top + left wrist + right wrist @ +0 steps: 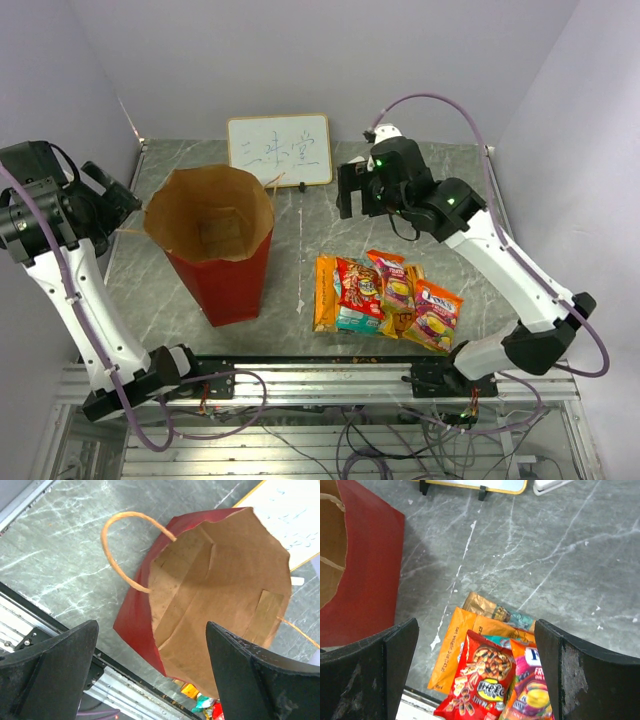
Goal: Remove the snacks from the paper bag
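The left gripper hung wide open and held nothing, raised just left of the bag, which stood upright on the left of the table with its mouth open and its brown inside showing. The right gripper was spread just as wide and empty, raised over the table behind the snacks. These lay in an overlapping heap on the table right of the bag, near the front edge, apart from both grippers.
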Motion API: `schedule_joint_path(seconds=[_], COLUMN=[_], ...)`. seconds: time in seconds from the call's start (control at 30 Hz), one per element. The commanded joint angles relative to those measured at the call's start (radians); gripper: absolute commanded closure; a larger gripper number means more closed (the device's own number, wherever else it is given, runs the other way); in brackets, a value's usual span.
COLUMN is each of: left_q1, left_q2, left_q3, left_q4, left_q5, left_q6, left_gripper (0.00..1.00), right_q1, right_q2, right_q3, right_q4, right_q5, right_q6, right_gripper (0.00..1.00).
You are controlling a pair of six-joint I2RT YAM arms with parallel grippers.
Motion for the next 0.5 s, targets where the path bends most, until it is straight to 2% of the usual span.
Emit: schedule_joint_path(seconds=[0.0, 0.1, 0.27, 0.33, 0.47], left_q1=[-0.020, -0.072, -0.303, -0.376, -0.449], left_q2=[0.000, 0.069, 0.177, 0.188, 0.207], left_q3=[0.130, 0.348, 0.657, 0.702, 0.741], left_q4=[-0.011, -0.002, 0.120, 0.189, 0.284], left_q5=[-0.022, 0.071, 0.212, 0.302, 0.453], left_q6=[-0.002, 0.108, 0.164, 0.164, 0.141], left_gripper=[0.00, 0.00, 0.01, 0.01, 0.03], right_q1=[-0.004, -0.003, -0.004, -0.004, -0.003], right_q2=[-0.068, -0.105, -0.164, -0.186, -0.236], right_q3=[0.095, 0.186, 0.339, 0.389, 0.435], right_q4=[-0.164, -0.237, -0.311, -0.323, -0.307], right_q5=[0.060, 0.082, 0.102, 0.101, 0.114], right_q6=[0.063, 0.067, 0.081, 0.098, 0.117], right_gripper=[0.00, 0.00, 0.00, 0.00, 0.00])
